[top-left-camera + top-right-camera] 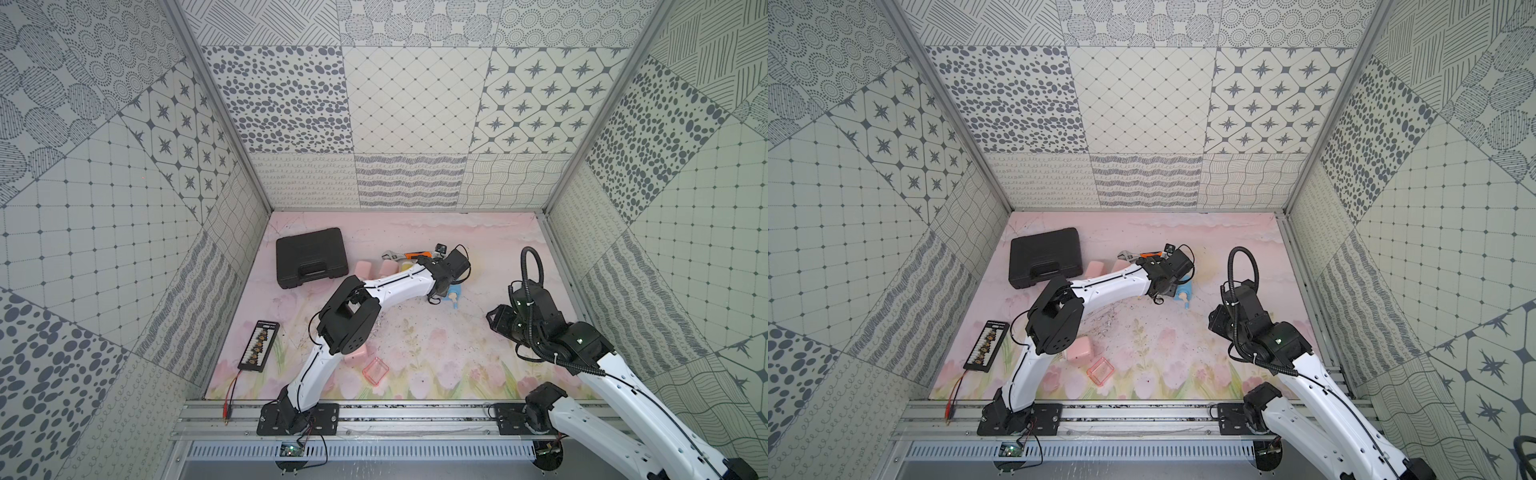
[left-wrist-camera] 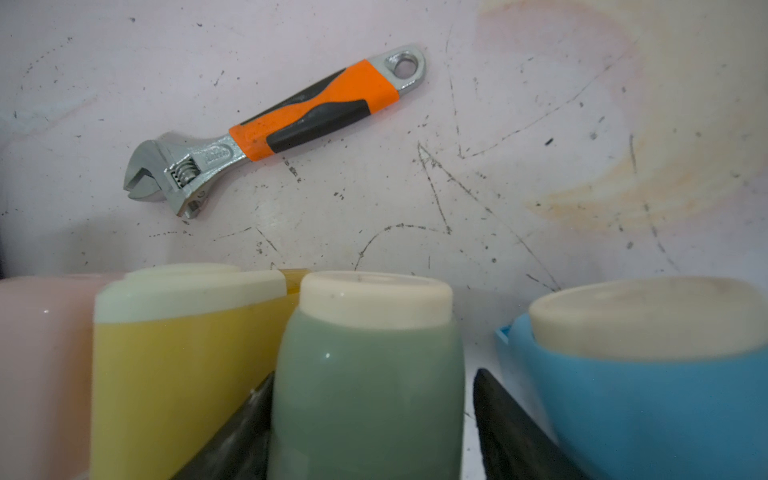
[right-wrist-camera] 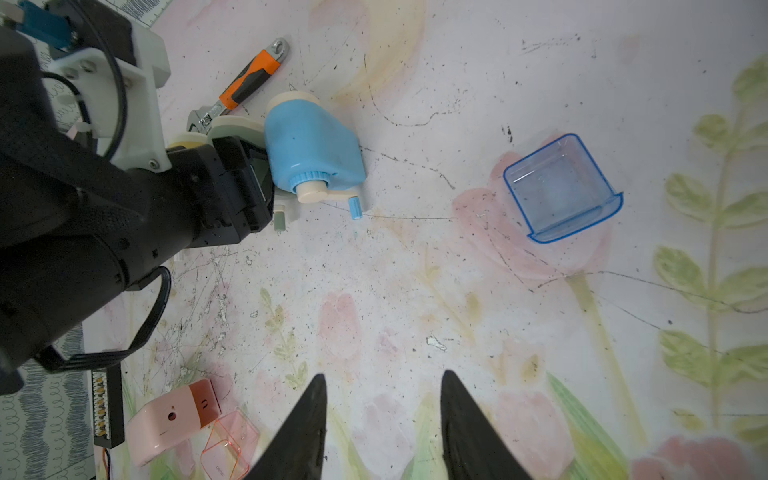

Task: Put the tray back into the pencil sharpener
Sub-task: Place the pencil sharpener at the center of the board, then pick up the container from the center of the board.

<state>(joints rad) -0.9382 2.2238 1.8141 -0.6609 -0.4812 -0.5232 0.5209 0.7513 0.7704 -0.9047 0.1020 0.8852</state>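
A clear blue tray (image 3: 561, 187) lies alone on the flowered mat in the right wrist view. The blue pencil sharpener (image 3: 311, 153) (image 1: 454, 296) lies on its side, apart from the tray. My left gripper (image 2: 374, 374) straddles a green sharpener (image 2: 370, 365) beside the blue one; its jaws are open, with a gap showing at one finger. My right gripper (image 3: 383, 374) (image 1: 496, 318) hovers open over bare mat, holding nothing. A pink sharpener (image 1: 357, 353) and a clear pink tray (image 1: 375, 371) sit side by side near the front edge.
An orange-handled wrench (image 2: 270, 124) lies beyond the sharpeners. A yellow sharpener (image 2: 174, 365) and pink ones (image 1: 365, 268) crowd the left gripper. A black case (image 1: 311, 257) sits at the back left, and a black connector strip (image 1: 259, 345) lies by the left wall.
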